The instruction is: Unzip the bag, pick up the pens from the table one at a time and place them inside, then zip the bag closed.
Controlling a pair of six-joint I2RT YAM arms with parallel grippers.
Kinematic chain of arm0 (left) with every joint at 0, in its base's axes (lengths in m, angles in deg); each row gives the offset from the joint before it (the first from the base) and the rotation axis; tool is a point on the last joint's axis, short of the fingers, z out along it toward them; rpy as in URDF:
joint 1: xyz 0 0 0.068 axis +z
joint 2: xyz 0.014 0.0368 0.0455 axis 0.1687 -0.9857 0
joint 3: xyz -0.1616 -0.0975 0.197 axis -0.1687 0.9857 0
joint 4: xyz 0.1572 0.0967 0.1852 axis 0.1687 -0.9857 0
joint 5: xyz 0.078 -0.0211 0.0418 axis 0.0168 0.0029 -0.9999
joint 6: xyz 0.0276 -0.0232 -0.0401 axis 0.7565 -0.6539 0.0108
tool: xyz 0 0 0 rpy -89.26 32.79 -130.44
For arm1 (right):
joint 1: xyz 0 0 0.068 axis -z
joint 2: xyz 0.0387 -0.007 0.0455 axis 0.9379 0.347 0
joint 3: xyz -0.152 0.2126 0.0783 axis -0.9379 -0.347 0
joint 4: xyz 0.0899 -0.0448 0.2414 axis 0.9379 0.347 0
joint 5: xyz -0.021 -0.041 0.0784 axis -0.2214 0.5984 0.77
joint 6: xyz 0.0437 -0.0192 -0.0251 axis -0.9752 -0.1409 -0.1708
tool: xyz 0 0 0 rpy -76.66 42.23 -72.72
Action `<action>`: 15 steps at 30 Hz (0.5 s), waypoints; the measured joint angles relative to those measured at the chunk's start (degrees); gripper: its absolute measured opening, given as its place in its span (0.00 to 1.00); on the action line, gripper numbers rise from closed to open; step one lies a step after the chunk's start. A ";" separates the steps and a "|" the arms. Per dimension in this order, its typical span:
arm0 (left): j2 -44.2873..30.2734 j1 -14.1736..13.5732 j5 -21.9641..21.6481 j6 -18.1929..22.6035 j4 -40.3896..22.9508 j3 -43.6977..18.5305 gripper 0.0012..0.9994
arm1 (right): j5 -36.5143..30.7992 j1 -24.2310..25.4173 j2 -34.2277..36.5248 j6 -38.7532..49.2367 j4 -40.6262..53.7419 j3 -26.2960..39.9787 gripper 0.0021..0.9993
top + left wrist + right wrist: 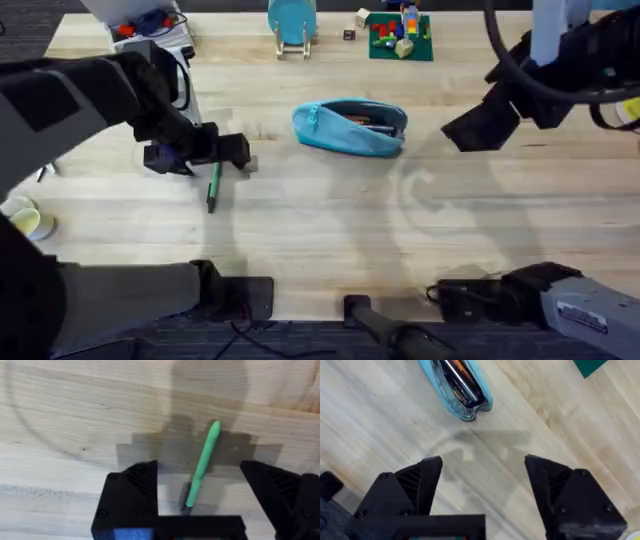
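The left tool (pixel 199 495) hovers with its fingers spread wide, the green pen (pixel 202 466) lying on the table (pixel 75 420) between them, touched by neither. On the table the pen (pixel 213 187) sits at about 8 o'clock from the bag (pixel 350 128). The bag lies unzipped, a silver pen (pixel 460 380) inside. The right tool (pixel 482 487) is raised and spread wide, gripping nothing.
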 joint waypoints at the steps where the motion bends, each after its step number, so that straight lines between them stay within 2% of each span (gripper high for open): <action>1: 0.00 -0.18 -0.04 -0.01 0.09 0.00 1.00 | 0.00 0.00 0.01 0.00 0.00 0.00 1.00; 10: 0.00 -0.65 -0.02 -0.01 0.41 0.00 1.00 | -0.17 0.00 0.01 -0.01 0.00 0.00 1.00; 12: 0.00 -0.65 -0.02 0.01 0.43 0.00 0.94 | -0.20 0.00 0.02 0.00 0.00 0.00 1.00; 15: 0.00 -0.68 0.07 0.07 0.63 0.00 0.79 | -0.18 0.00 0.00 0.00 0.00 0.00 1.00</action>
